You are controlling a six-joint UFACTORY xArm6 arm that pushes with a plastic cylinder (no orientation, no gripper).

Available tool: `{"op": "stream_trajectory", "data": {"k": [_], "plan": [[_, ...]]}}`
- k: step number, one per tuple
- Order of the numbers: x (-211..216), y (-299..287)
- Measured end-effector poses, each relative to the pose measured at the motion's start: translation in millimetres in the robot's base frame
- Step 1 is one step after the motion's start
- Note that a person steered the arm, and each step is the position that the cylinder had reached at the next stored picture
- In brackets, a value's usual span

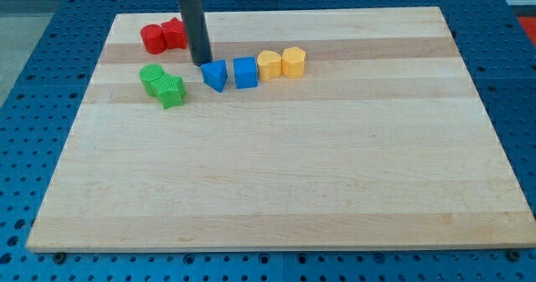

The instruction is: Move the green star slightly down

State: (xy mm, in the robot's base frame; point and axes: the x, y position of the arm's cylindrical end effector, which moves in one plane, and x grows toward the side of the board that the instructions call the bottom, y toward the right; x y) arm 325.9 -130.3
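I see a pale wooden board with smooth matt grain, plastic-looking blocks, the green star ribbed, and my matt dark rod.

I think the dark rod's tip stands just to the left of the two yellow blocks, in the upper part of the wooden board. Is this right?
Not quite. In the camera view my tip stands just left of the two blue blocks, not the two yellow blocks, which sit further right. It is indeed in the upper part of the wooden board.

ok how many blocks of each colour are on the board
red blocks: 2
green blocks: 2
blue blocks: 2
yellow blocks: 2
total: 8
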Motion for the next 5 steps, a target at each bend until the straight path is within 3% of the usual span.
{"op": "stream_trajectory", "data": {"k": [2,3,5], "plan": [[18,-23],[62,-21],[74,-9]]}}
